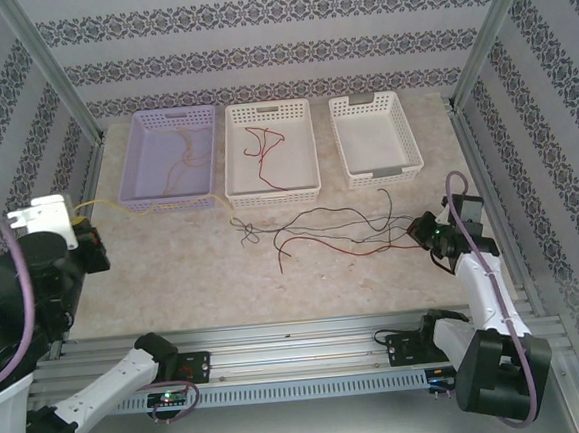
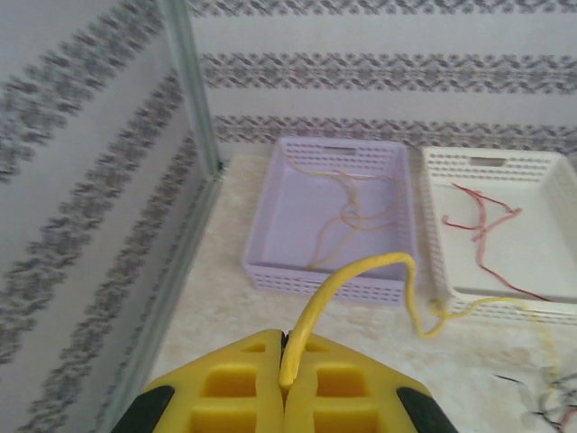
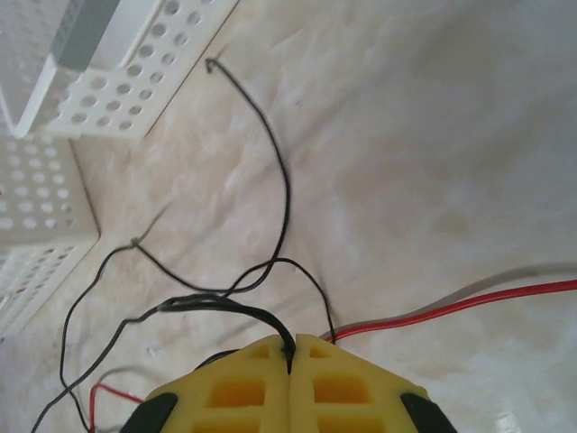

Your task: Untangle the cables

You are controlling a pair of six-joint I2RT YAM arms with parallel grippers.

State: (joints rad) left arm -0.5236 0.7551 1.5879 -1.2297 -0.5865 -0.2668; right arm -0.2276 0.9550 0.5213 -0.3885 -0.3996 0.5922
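The cables [image 1: 323,229], hair-thin black and red wires, lay loosely tangled on the pale marbled worktop [image 1: 205,283], with a tan strand [image 1: 186,154] in the lilac perforated plastic basket [image 1: 168,199] and a red strand [image 1: 261,150] in the white perforated basket [image 1: 273,193] beside it. The left gripper [image 2: 285,361] had its jaws pinched shut on a thin yellow wire [image 2: 361,268] that arched upward, and the right gripper [image 3: 290,347] had its jaws closed on a thin black wire [image 3: 285,189].

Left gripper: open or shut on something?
Shut on the yellow cable: the fingers of the left gripper meet, with the cable pinched between them.
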